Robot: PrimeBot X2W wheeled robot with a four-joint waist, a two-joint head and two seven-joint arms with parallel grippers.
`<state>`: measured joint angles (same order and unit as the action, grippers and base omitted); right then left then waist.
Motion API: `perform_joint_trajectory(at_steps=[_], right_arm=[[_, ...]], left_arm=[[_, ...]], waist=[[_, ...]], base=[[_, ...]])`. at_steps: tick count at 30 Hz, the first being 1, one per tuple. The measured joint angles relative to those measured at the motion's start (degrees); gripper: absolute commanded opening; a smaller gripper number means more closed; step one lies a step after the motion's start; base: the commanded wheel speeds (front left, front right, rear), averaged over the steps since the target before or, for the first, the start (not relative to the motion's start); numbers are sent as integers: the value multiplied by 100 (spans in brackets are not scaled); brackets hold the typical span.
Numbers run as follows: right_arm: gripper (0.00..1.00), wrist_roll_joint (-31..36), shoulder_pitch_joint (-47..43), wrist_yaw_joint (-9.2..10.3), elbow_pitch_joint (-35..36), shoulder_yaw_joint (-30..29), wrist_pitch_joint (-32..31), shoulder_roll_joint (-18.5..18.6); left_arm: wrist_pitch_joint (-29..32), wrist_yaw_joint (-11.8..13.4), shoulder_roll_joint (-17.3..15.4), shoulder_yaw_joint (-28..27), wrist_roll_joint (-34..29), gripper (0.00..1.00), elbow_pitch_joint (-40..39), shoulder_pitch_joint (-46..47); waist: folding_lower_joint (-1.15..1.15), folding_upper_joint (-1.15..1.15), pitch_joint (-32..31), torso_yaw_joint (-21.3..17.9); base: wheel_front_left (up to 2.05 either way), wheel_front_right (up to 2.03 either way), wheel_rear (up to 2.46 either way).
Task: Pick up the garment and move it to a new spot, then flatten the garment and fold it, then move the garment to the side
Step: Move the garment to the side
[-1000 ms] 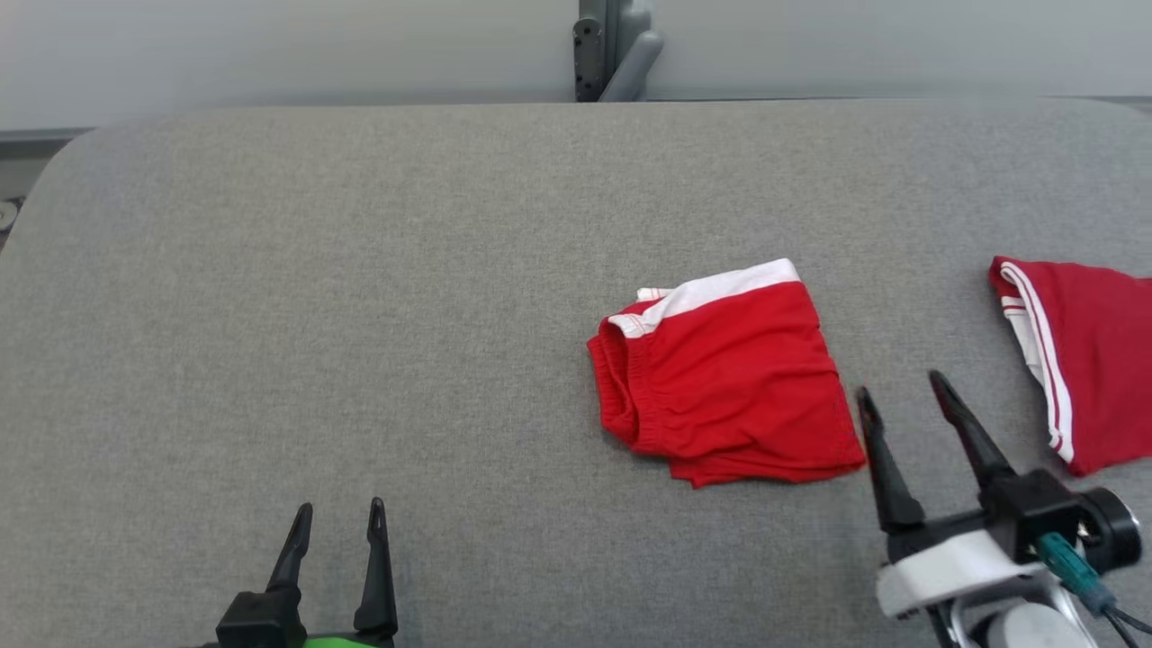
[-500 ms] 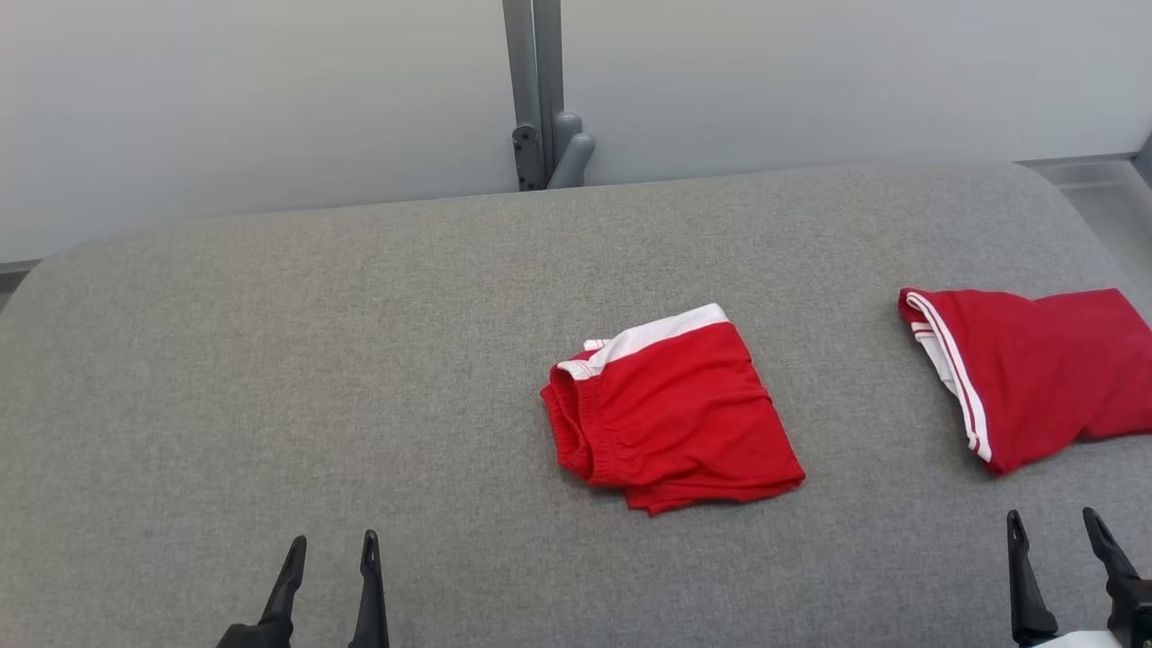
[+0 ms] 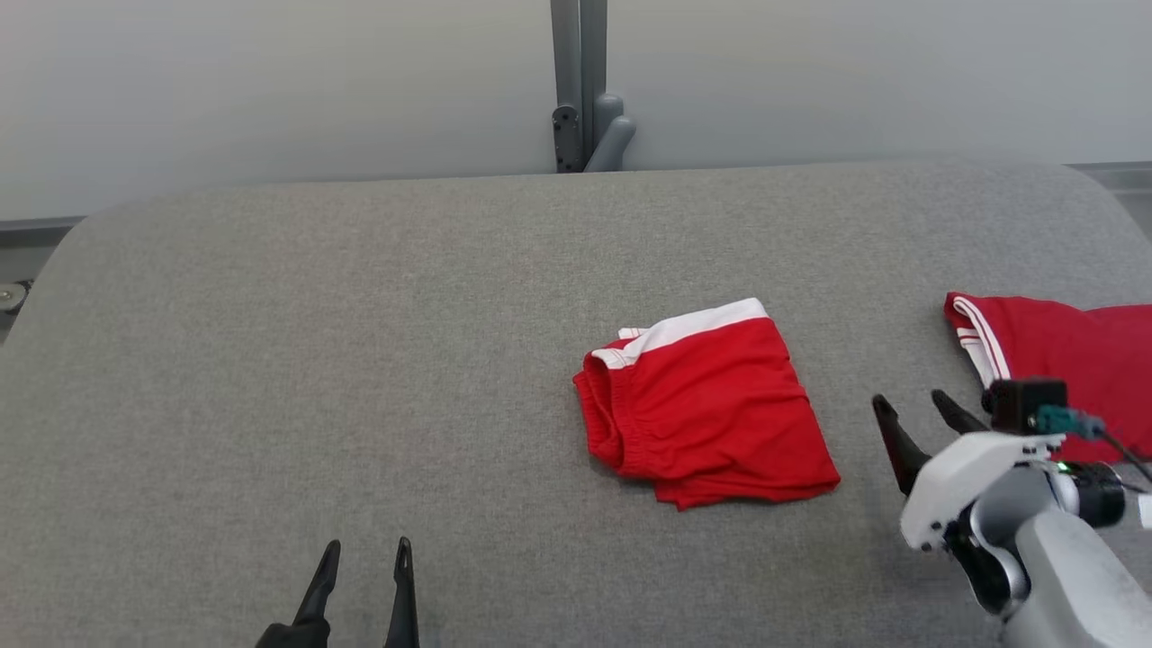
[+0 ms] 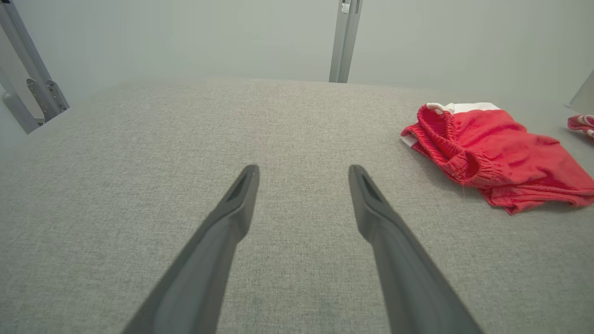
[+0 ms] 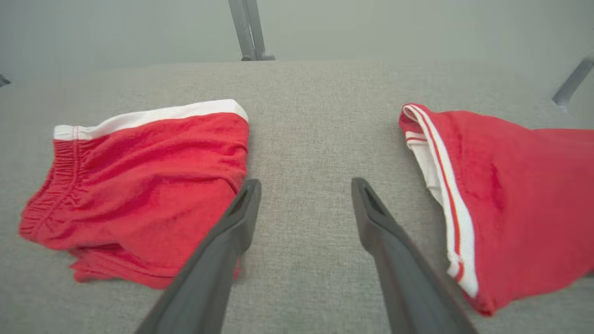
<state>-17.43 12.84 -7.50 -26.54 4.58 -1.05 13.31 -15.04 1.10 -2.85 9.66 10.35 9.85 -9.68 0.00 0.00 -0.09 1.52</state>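
Folded red shorts [image 3: 706, 405] lie near the middle of a grey table [image 3: 270, 360], with their white band toward the far edge. A second garment [image 3: 1062, 351], also red, lies well apart at the right. The right gripper [image 3: 909, 402] hovers between them, fingers spread and empty. The left gripper [image 3: 368, 544], likewise spread and empty, waits at the near edge. Moving the shorts aside seems next, best done by pinching every layer at one corner so the fold holds.

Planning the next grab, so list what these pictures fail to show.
Second red garment: head view, cut off by the right edge; near part behind the right gripper and its wrist.
Folded shorts: under layers hidden by the top layer, every view.
Left gripper: head view, base cut off by the bottom edge.
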Motion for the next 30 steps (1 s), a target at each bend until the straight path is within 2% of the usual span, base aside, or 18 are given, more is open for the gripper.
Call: perform_joint_trajectory(at_steps=[3,7,15,22,23,24,30], right_arm=[[100,-701,622,-2,-374,400,-657,126],[100,-1400,1172,1,-1002,550,-1179,218],[100,-2104,1783,2,-2282,602,-1377,88],[100,-2824,2053,2,-2391,895,-1484,68],[36,-2866,2084,2,-2383,983,-1511,82],[0,-2926,2113,2,-2376,1062,-1544,99],[0,-3127,2275,2,-2090,1640,-1621,289]], left_arm=[[0,12,-1,108,-87,100,130,159],[0,49,0,198,-97,100,180,372],[0,32,-2,336,-132,100,200,597],[0,33,-1,319,-140,100,194,683],[0,32,-1,318,-140,100,196,684],[0,25,-1,323,-140,100,193,686],[0,63,-1,269,-71,100,108,716]], waist=[[0,0,136,126],[0,0,292,368],[0,0,656,829],[0,0,901,982],[0,0,912,967],[0,0,919,943],[0,0,957,679]], base=[[0,0,0],[0,0,0],[0,0,0],[0,0,0],[0,0,0],[0,0,0],[0,0,0]])
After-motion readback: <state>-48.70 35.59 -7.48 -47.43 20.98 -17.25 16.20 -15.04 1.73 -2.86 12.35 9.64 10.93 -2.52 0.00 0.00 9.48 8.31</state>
